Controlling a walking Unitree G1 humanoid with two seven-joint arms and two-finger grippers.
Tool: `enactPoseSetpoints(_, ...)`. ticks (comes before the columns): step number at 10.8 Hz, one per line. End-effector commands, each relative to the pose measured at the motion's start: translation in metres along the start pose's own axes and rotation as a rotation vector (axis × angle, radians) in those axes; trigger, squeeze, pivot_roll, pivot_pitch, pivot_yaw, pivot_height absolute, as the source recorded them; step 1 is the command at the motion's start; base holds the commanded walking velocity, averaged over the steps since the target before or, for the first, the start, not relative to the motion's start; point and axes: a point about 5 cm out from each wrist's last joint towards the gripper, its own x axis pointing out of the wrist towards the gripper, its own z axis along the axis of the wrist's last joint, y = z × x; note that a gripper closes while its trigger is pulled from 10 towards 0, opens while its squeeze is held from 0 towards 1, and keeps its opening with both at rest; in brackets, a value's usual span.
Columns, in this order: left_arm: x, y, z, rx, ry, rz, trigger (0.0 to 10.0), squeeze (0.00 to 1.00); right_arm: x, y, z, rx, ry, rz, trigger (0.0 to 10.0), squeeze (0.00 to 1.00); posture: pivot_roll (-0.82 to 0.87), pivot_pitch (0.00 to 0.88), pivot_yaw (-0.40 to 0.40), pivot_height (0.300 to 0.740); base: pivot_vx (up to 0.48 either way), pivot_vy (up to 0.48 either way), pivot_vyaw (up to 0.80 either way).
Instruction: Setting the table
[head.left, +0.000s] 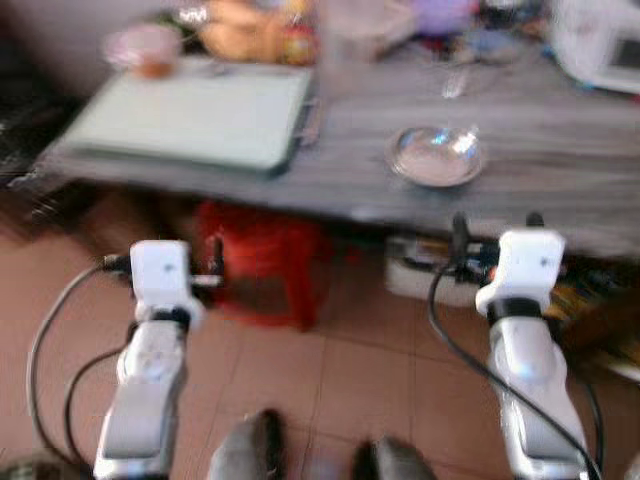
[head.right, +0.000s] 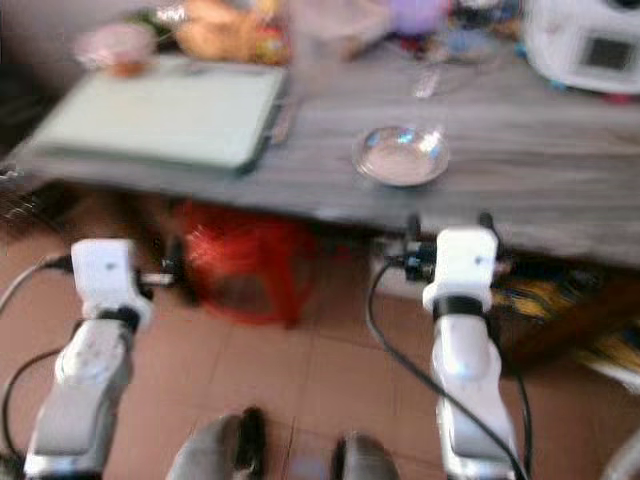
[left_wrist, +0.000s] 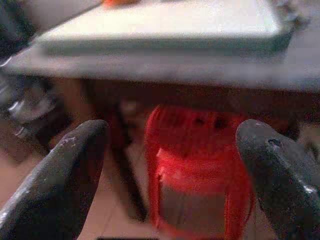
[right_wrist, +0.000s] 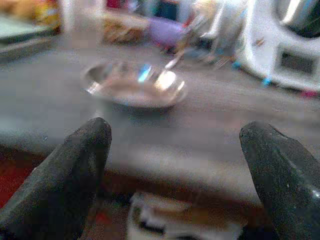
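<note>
Table setting looks barely begun, judging by how things lie: the grey table (head.left: 560, 190) carries, from left to right, a pale green tray (head.left: 195, 115) near its left end with a small container at its back left corner, a small shallow metal dish (head.left: 436, 155) on bare wood toward the middle, and a white appliance (head.left: 600, 45) at the far right, with a blurred clutter of bags and containers along the back edge. No places appear laid out, so nearly all the work seems left. Under the table a red plastic stool (head.left: 262, 262) stands on the tiled floor. The left gripper (left_wrist: 172, 175) is held in front of the table edge, below the tray, its two black fingers (left_wrist: 65, 170) spread wide with nothing between them; the stool lies beyond the gap. The right gripper (right_wrist: 175, 175) is at about table height, just short of the near edge and aimed toward the dish, fingers (right_wrist: 70, 165) likewise wide apart, holding and touching nothing. The views are blurred.
</note>
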Motion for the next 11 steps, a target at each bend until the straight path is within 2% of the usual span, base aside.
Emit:
enactPoseSetpoints(1,0.0,0.001,-0.004,0.001,0.011,0.008,10.0,0.0,-0.004,0.001,-0.001,0.007,-0.002,0.013,10.0,0.0,-0.02,0.113,0.019,0.74,0.0,0.0,0.0)
enactPoseSetpoints(2,-0.006,0.01,-0.022,0.025,0.087,0.133,10.0,0.0,-0.012,0.008,-0.01,-0.001,0.027,0.088,10.0,0.0,-0.02,0.1,0.016,0.74,0.0,0.0,0.0)
enactPoseSetpoints(4,-0.01,-0.001,-0.029,-0.004,0.088,0.052,10.0,0.0,-0.012,0.008,-0.014,-0.01,0.026,0.14,10.0,0.0,-0.01,0.05,0.001,0.74,0.0,0.0,0.0)
enactPoseSetpoints(5,-0.01,-0.006,-0.03,-0.057,0.08,0.017,10.0,0.0,-0.005,0.005,-0.013,-0.007,0.021,0.133,10.0,0.0,0.0,0.033,-0.007,0.74,0.0,0.0,0.0)
enactPoseSetpoints(6,-0.009,-0.005,-0.036,-0.062,0.073,0.044,10.0,0.0,0.003,0.008,-0.014,0.007,0.022,0.128,10.0,0.0,0.0,0.022,-0.018,0.74,0.0,0.0,0.0)
enactPoseSetpoints(7,-0.01,-0.005,-0.036,-0.057,0.064,0.043,10.0,0.0,0.005,0.011,-0.013,0.02,0.021,0.13,10.0,0.0,0.0,0.022,-0.019,0.74,0.0,0.0,0.0)
enactPoseSetpoints(8,-0.012,-0.009,-0.035,-0.065,0.051,0.017,10.0,0.0,0.004,0.009,-0.007,0.01,0.002,0.138,10.0,0.0,0.0,0.024,-0.009,0.74,0.0,0.0,0.0)
enactPoseSetpoints(10,-0.014,-0.011,-0.046,-0.041,0.082,0.012,10.0,0.0,-0.004,-0.001,-0.021,-0.012,0.052,0.102,10.0,0.0,-0.02,0.034,0.017,0.74,0.0,0.0,0.0)
enactPoseSetpoints(11,-0.022,-0.006,-0.046,-0.005,0.078,-0.003,10.0,0.0,-0.018,-0.009,-0.025,-0.039,0.074,0.111,10.0,0.0,-0.04,0.058,0.024,0.74,0.0,0.0,0.0)
